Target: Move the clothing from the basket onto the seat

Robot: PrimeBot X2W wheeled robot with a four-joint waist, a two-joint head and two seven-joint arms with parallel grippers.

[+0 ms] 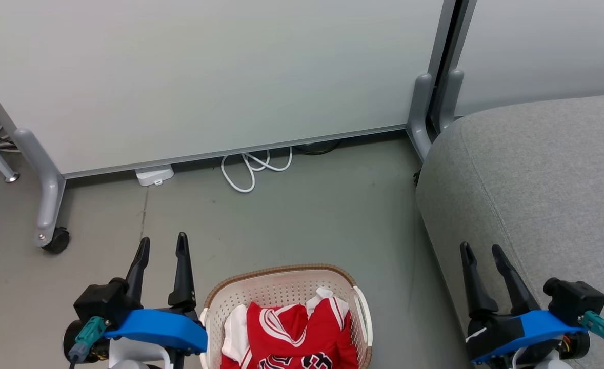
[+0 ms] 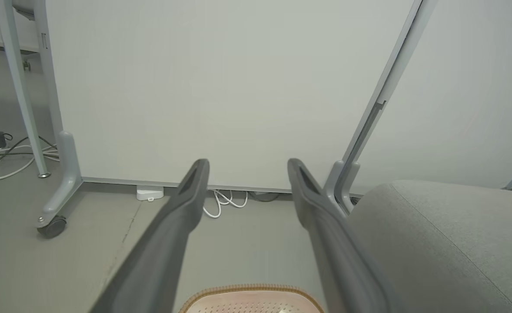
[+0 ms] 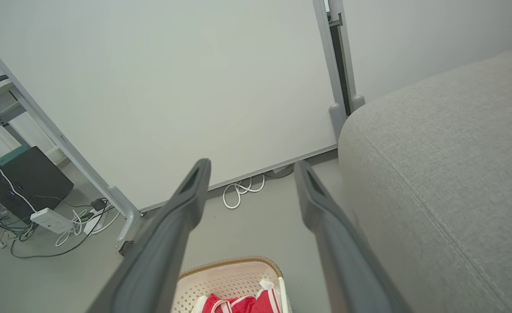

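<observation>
Left tool and right tool hang either side of the basket, both spread wide, gripping nothing. The clothing lies bunched inside it, down on the floor just beside the seat: a short carry, I'd judge.

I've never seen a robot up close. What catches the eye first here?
The bright red clothing heaped in the cream basket on the floor, bottom centre of the head view, stands out. A big grey seat bulks to its right, and the left gripper and right gripper flank the basket, both open.
</observation>
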